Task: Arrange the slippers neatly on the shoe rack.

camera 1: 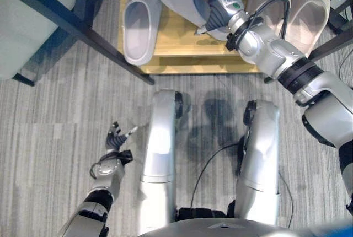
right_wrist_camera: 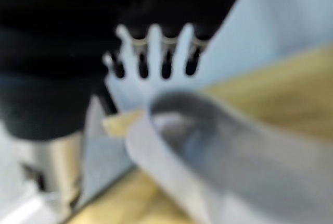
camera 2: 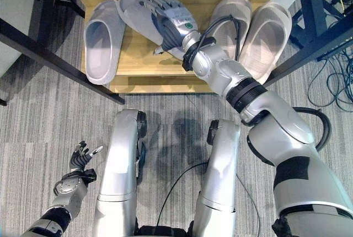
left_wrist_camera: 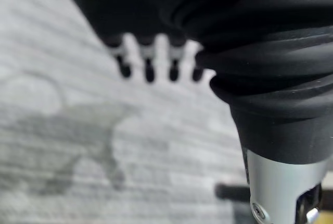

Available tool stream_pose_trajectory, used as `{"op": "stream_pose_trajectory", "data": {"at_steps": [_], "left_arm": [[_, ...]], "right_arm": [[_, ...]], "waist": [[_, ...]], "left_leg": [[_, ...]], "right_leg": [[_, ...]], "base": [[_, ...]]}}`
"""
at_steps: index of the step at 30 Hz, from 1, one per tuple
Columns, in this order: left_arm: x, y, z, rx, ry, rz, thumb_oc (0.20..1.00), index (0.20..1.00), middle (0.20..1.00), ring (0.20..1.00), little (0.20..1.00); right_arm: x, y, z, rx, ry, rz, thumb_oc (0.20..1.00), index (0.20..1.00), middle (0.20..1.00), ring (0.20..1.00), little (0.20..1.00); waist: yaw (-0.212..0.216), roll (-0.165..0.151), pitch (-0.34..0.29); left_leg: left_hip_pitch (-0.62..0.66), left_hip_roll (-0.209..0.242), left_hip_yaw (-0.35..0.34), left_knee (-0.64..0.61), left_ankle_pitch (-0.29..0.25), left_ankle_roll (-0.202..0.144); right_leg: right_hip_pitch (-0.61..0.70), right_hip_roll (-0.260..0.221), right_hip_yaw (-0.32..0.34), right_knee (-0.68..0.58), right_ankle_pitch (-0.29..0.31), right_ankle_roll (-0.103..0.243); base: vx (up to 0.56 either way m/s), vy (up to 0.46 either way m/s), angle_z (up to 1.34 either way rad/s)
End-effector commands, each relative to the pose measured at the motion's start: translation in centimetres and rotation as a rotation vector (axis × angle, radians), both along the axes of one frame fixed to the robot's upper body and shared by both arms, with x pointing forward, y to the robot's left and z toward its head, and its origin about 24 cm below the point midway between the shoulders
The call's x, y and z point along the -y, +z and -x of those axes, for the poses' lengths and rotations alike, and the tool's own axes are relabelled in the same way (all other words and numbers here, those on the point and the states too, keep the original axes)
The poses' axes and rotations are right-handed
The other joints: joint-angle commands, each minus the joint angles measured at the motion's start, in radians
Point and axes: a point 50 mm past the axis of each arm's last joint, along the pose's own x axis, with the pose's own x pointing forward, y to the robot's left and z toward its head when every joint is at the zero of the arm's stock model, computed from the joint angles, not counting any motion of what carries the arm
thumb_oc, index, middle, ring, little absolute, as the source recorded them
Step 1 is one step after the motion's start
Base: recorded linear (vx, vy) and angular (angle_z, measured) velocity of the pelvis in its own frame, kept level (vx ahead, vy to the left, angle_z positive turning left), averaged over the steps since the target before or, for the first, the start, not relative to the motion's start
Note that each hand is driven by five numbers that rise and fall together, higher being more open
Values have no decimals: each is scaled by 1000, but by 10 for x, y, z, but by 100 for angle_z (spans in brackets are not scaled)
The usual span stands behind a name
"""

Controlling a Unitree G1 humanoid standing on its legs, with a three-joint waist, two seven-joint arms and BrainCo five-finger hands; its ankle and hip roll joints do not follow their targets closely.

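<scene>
Right hand [camera 2: 168,19]: we find it laid over the skewed grey slipper [camera 2: 138,11] on the wooden shoe rack [camera 2: 165,77], thumb underneath, fingers spread open.
Left hand [camera 1: 117,138]: low over the carpet floor [camera 1: 49,127], fingers loosely spread, holding nothing.
Other slippers: 1 grey slipper [camera 2: 102,36] just beside the skewed one; 2 beige slippers [camera 2: 251,30] side by side on the rack's right.
Progress: we judge 3 placed; 1 left to straighten beside its mate.
</scene>
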Motion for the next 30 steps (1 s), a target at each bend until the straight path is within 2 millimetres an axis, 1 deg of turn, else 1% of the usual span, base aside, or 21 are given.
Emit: {"op": "stream_pose_trajectory", "data": {"at_steps": [1, 3, 5, 8, 12, 15, 19, 22, 23, 24, 25, 27, 29, 30], "left_arm": [[4, 8, -10, 45, -62, -27, 1000, 1000, 1000, 1000, 1000], [2, 8, -10, 44, -60, -27, 1000, 1000, 1000, 1000, 1000], [-4, 6, -5, 31, -41, -30, 1000, 1000, 1000, 1000, 1000], [-6, 5, -2, 25, -39, -30, 1000, 1000, 1000, 1000, 1000], [-7, 6, -3, 28, -20, -18, 1000, 1000, 1000, 1000, 1000], [-6, 8, -7, 37, -17, -22, 1000, 1000, 1000, 1000, 1000], [-3, 10, -12, 46, -24, -34, 1000, 1000, 1000, 1000, 1000], [-3, 9, -12, 43, -19, -31, 1000, 1000, 1000, 1000, 1000], [-2, 8, -11, 40, -18, -28, 1000, 1000, 1000, 1000, 1000], [-2, 8, -11, 40, -18, -29, 1000, 1000, 1000, 1000, 1000], [-1, 8, -11, 39, -11, -26, 1000, 1000, 1000, 1000, 1000], [-1, 8, -11, 38, -11, -27, 1000, 1000, 1000, 1000, 1000], [-1, 8, -12, 38, -5, -25, 1000, 1000, 1000, 1000, 1000], [-1, 9, -13, 40, -4, -28, 1000, 1000, 1000, 1000, 1000]], "right_arm": [[-1, 37, 5, 65, 29, -84, 1000, 1000, 1000, 1000, 1000], [1, 36, 3, 57, 15, -101, 1000, 1000, 1000, 1000, 1000], [12, 42, -3, 60, -41, -150, 1000, 1000, 1000, 1000, 1000], [22, 43, -4, 51, -54, -211, 1000, 1000, 1000, 1000, 1000], [16, 38, 0, 43, -10, -213, 1000, 1000, 1000, 1000, 1000], [7, 35, 6, 70, 35, -170, 1000, 1000, 1000, 1000, 1000], [3, 31, 9, 74, 54, -146, 1000, 1000, 1000, 1000, 1000], [5, 31, 9, 83, 44, -128, 1000, 1000, 1000, 1000, 1000], [10, 30, 7, 87, 18, -120, 1000, 1000, 1000, 1000, 1000], [10, 30, 7, 87, 17, -120, 1000, 1000, 1000, 1000, 1000], [24, 30, 1, 101, -58, -126, 1000, 1000, 1000, 1000, 1000], [24, 30, 1, 100, -57, -127, 1000, 1000, 1000, 1000, 1000], [37, 28, -4, 112, -134, -122, 1000, 1000, 1000, 1000, 1000], [38, 27, -5, 108, -147, -126, 1000, 1000, 1000, 1000, 1000]], "waist": [[57, 5, -17], [59, 6, -17], [66, 8, -17], [66, 11, -17], [57, 7, -17], [47, -4, -17], [40, -9, -17], [36, -10, -17], [35, -10, -17], [35, -10, -17], [39, -23, -17], [32, -16, -17], [29, -12, -17], [28, -12, -17]], "left_leg": [[-16, -42, -24, 57, -42, 58], [-16, -41, -24, 54, -43, 58], [-16, -44, -23, 47, -46, 59], [-16, -46, -23, 50, -49, 61], [-16, -45, -22, 56, -52, 61], [-16, -37, -16, 59, -54, 59], [-16, -34, -16, 62, -55, 55], [-16, -34, -15, 63, -53, 53], [-16, -35, -16, 64, -52, 51], [-16, -35, -16, 64, -52, 51], [-16, -23, -2, 73, -65, 56], [-16, -31, -13, 65, -53, 50], [-16, -33, -17, 64, -53, 50], [-16, -33, -15, 63, -53, 50]], "right_leg": [[78, -37, 129, 81, 242, -73], [77, -38, 130, 80, 242, -74], [80, -43, 130, 72, 244, -75], [83, -43, 130, 71, 241, -77], [82, -45, 130, 75, 237, -80], [75, -38, 136, 82, 233, -81], [70, -33, 139, 89, 228, -82], [71, -32, 140, 91, 229, -80], [70, -30, 141, 92, 230, -79], [70, -30, 141, 92, 230, -79], [56, -20, 161, 103, 229, -75], [67, -28, 146, 94, 229, -77], [68, -30, 143, 92, 228, -78], [68, -30, 142, 91, 229, -78]], "base": [[0, 0, 0], [9, 16, 1], [27, 42, -1], [0, 0, 0], [0, 0, 0], [0, 0, 0], [-8, -1, 0], [0, 0, 0], [0, 0, 0], [0, 0, 0], [0, 0, 0], [-10, -1, -3], [-9, 4, -2], [0, 0, 0]]}}
